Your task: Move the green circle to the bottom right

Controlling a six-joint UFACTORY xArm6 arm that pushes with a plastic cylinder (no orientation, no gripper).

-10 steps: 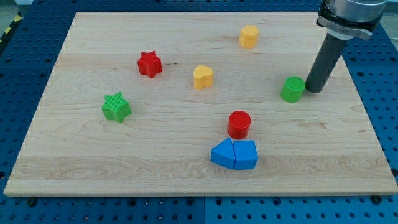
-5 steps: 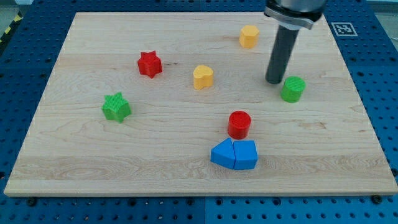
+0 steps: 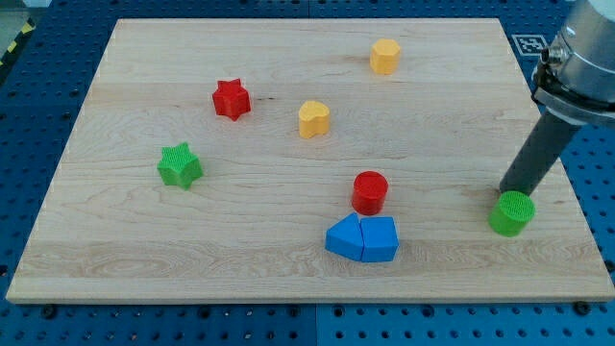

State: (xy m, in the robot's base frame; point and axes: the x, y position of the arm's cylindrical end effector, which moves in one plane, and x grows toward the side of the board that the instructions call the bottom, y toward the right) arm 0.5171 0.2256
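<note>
Mostly done: green circle (image 3: 511, 212) near bench (image 3: 288, 259) bottom right, touching tip (image 3: 506, 189); short nudge left. No claw fitted.

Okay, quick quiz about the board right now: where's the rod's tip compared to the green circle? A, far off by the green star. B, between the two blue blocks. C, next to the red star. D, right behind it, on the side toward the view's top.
D: my tip sits just above the green circle in the view, close against it.
</note>
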